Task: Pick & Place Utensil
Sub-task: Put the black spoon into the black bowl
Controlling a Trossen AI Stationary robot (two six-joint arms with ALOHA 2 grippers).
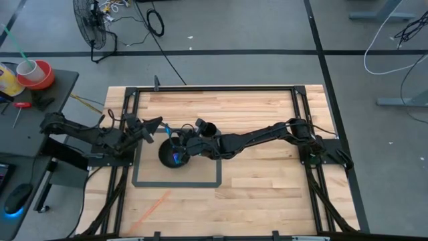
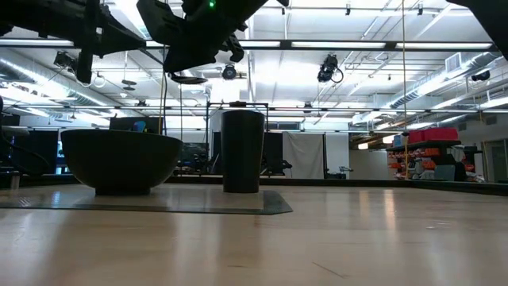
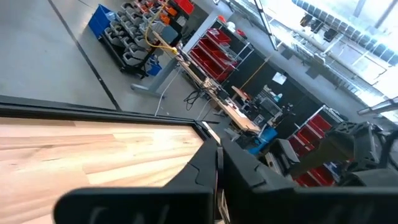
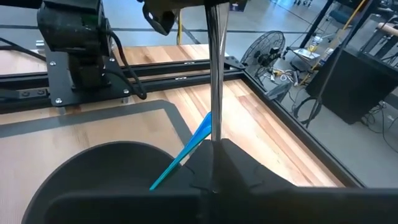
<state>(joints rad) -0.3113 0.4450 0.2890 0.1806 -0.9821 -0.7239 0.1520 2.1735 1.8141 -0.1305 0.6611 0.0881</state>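
Bowl (image 1: 172, 155) and cup (image 1: 207, 128) stand near each other on the wooden table (image 1: 267, 194), the black bowl sitting at the upper edge of a dark rectangular outline (image 1: 178, 182) marked on the tabletop and the tall dark cup on that outline's upper right corner, a little further toward the table's middle. From table height the bowl (image 2: 121, 161) shows as a wide dark shape with the cup (image 2: 241, 151) upright just beside it, the two apart. The right gripper (image 1: 182, 144) reaches across from the right side of the table and hangs over the bowl's rim, its fingers closed on a slim metal utensil handle (image 4: 214, 81) that rises straight up from between them in the right wrist view. A thin blue utensil (image 4: 181, 154) leans out of the bowl at a slant, its lower end inside the bowl (image 4: 93, 171) and its upper part crossing close to the metal handle; whether the two touch cannot be told. In the overhead view a short blue piece (image 1: 166, 127) shows between the two grippers, just above the bowl. The left gripper (image 1: 151, 128) sits near the bowl's left side, raised above the table, and its fingers (image 3: 205, 168) lie pressed together with only a hairline seam between them and nothing visible in their grip. A floor fan (image 1: 90, 27) stands on the grey floor beyond the table's far left corner.
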